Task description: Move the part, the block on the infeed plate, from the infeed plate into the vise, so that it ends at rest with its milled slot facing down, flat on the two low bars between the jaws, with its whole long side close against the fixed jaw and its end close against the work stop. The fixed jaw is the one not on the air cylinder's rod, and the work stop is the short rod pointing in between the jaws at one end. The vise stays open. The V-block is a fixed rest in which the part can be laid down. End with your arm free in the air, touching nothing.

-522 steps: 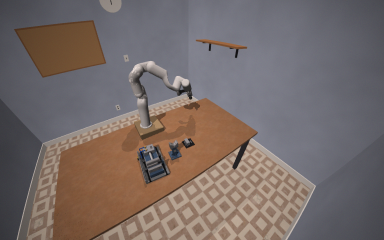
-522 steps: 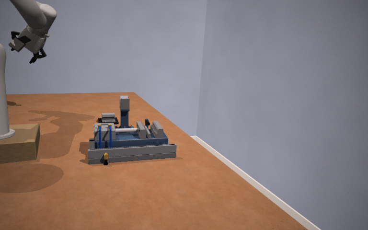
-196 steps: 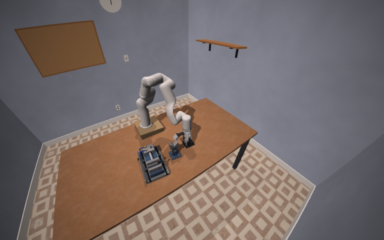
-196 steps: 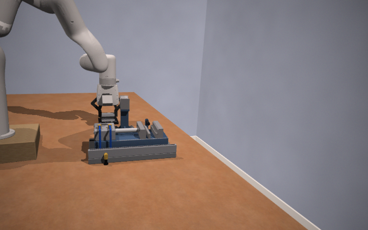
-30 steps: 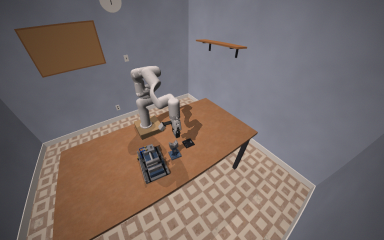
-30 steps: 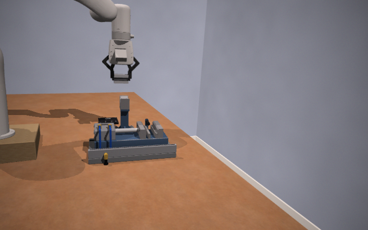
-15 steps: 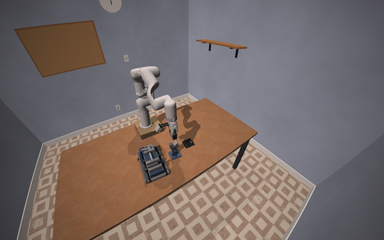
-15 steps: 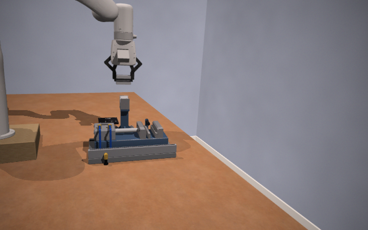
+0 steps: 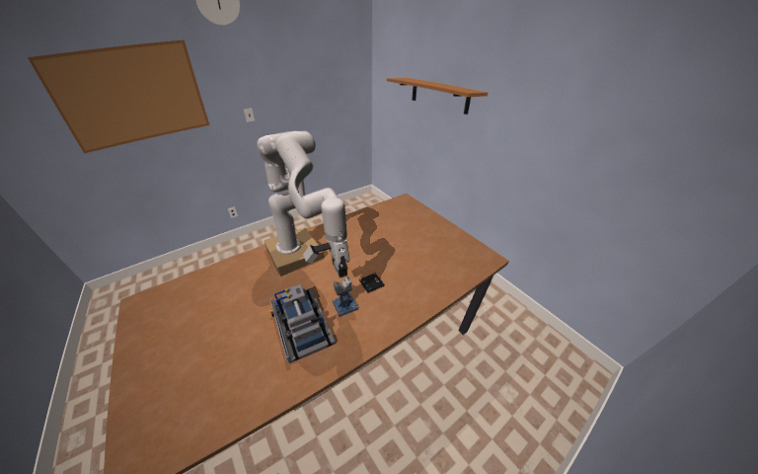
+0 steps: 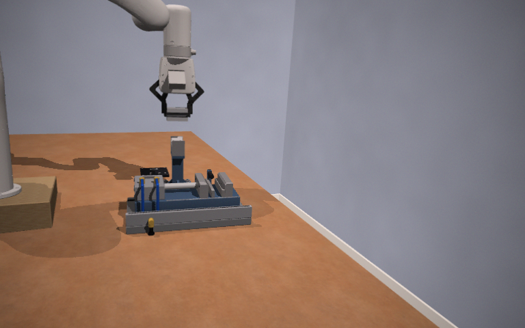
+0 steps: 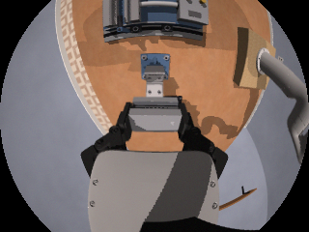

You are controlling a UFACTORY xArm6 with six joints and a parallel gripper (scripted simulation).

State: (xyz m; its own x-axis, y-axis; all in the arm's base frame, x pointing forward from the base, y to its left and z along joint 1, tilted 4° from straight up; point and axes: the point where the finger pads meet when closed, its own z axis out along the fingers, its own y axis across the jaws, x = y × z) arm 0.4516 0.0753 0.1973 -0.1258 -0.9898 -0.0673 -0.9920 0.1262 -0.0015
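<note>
My gripper [image 10: 176, 113] is shut on the part [image 10: 177, 115], a grey block, and holds it in the air right above the V-block [image 10: 177, 145], a grey rest on a blue post. The two are apart. In the wrist view the part [image 11: 154, 118] sits between the black fingers, with the V-block [image 11: 154, 70] below it. In the top view the gripper [image 9: 341, 272] hangs just over the V-block [image 9: 342, 291]. The black infeed plate [image 9: 371, 281] lies bare beside the V-block. The vise [image 10: 186, 201] stands open, with its jaws [image 10: 213, 184] apart and the air cylinder [image 10: 149, 188] on the left.
The arm's base sits on a wooden block [image 10: 26, 203] at the left. A small yellow-topped button [image 10: 150, 225] stands at the vise's front rail. The table edge [image 10: 348, 266] runs along the right side.
</note>
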